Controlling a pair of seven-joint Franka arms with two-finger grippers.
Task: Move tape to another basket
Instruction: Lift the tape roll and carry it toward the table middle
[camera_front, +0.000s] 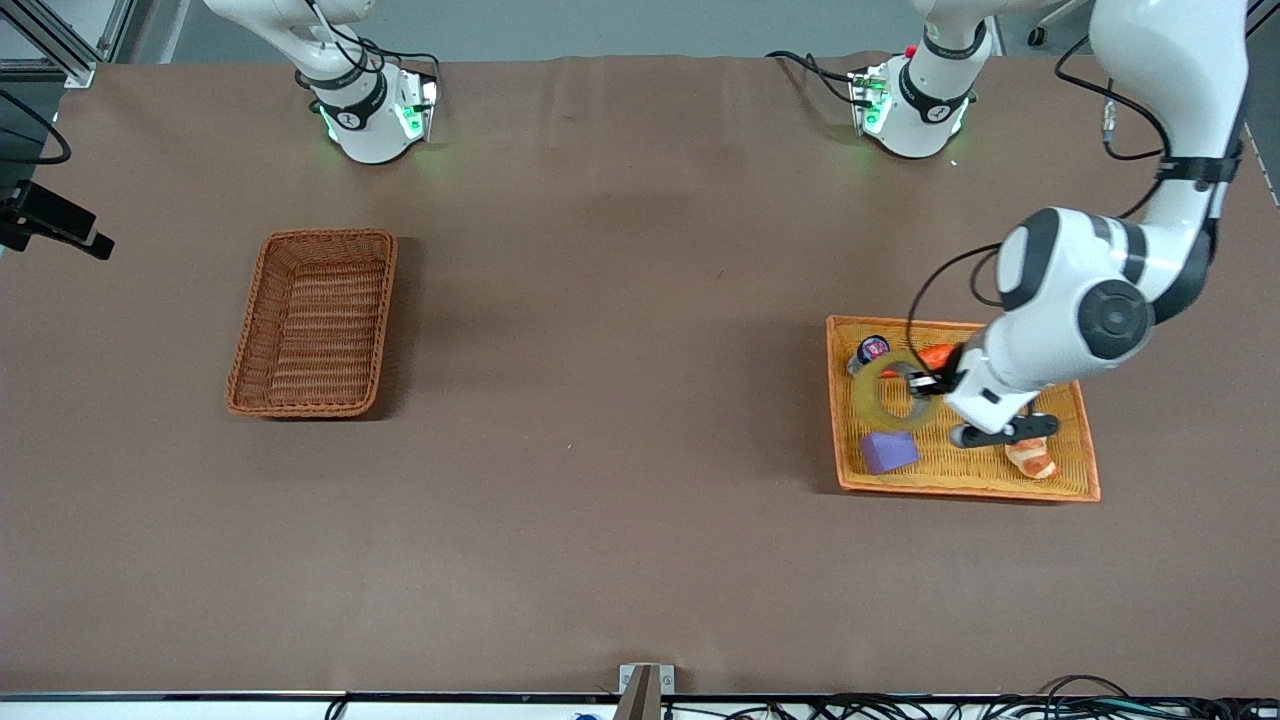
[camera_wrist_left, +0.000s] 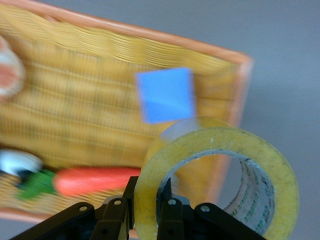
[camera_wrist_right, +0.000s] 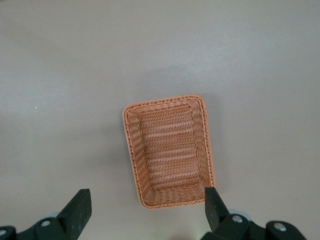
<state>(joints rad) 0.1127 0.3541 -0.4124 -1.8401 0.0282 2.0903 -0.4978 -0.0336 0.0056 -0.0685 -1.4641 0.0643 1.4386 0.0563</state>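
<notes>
Partly hidden by the left gripper (camera_front: 917, 383) clamping its wall, the tape (camera_front: 886, 392) hung over the tray (camera_front: 960, 470); its core's green print was unreadable. Right gripper (camera_wrist_right: 145, 210) was spread over the basket (camera_front: 311, 322).

The left gripper (camera_wrist_left: 145, 207) pinches the wall of the tape (camera_wrist_left: 220, 175) between its fingers (camera_wrist_left: 120, 212), one outside the ring and one inside; the roll hangs above the corner of the orange tray (camera_wrist_left: 240, 95); in the tray lie a blue block (camera_wrist_left: 166, 95) and a carrot (camera_wrist_left: 95, 181).
</notes>
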